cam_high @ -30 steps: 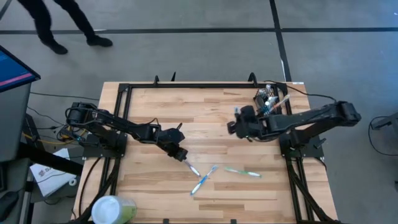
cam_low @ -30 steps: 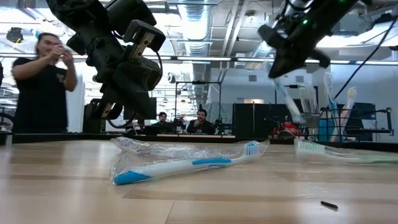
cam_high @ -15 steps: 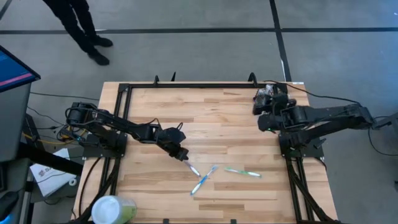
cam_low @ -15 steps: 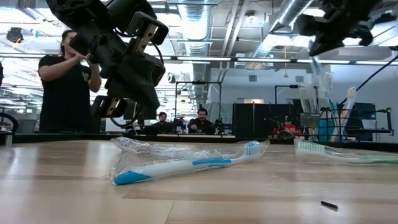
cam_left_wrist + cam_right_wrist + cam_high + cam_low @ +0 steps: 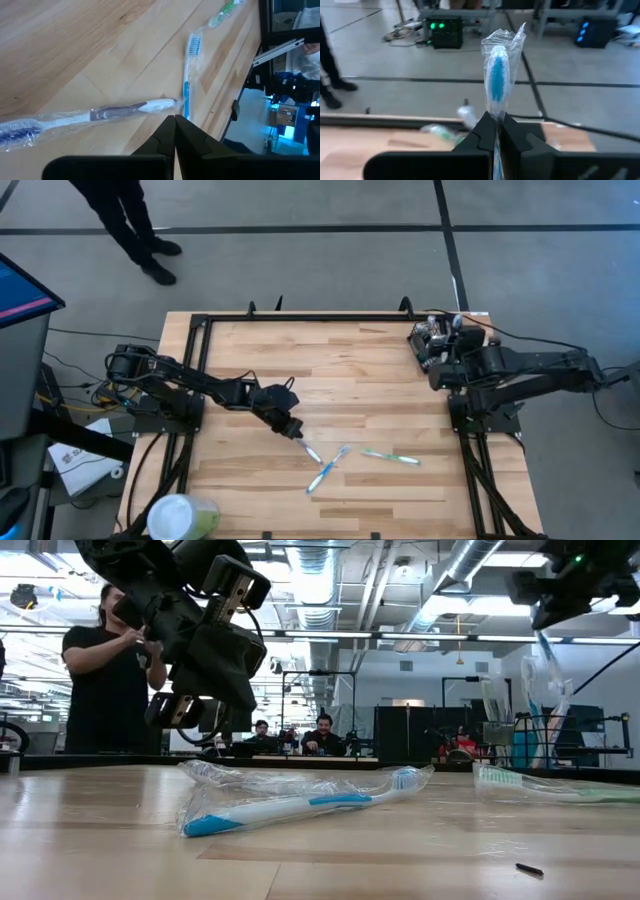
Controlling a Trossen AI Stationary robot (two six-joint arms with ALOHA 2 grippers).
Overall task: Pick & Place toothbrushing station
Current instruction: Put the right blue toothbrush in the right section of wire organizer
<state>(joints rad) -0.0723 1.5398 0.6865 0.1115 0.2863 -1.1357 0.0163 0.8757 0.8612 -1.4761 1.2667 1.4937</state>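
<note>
High view, sweeping from the left: the pale-green cup [image 5: 180, 518] with its white lid sits at the table's near left corner, out of play. The left gripper [image 5: 296, 430] hovers low just beside the loose brushes, fingers clenched on nothing; its wrist view shows the two dark fingers pressed together above a wrapped toothbrush with a dark handle [image 5: 90, 116]. Three wrapped brushes lie on the wooden table [image 5: 350, 360]: that one, the blue-handled toothbrush [image 5: 328, 468] crossing close to it, and the green toothbrush [image 5: 390, 456] a little further right. All three are left to move.

Over on the right, the right gripper [image 5: 495, 131] is clamped on a wrapped blue toothbrush [image 5: 496, 80], held upright between its fingers. The arm is up at the far right corner, over the toothbrushing station [image 5: 432, 337], which stands at that corner of the table. In the low view a few wrapped brushes seem to stand in it already, though it is small and far off there, so I can't count them.

My read: several brushes look delivered, one is about to be dropped in, three remain.
</note>
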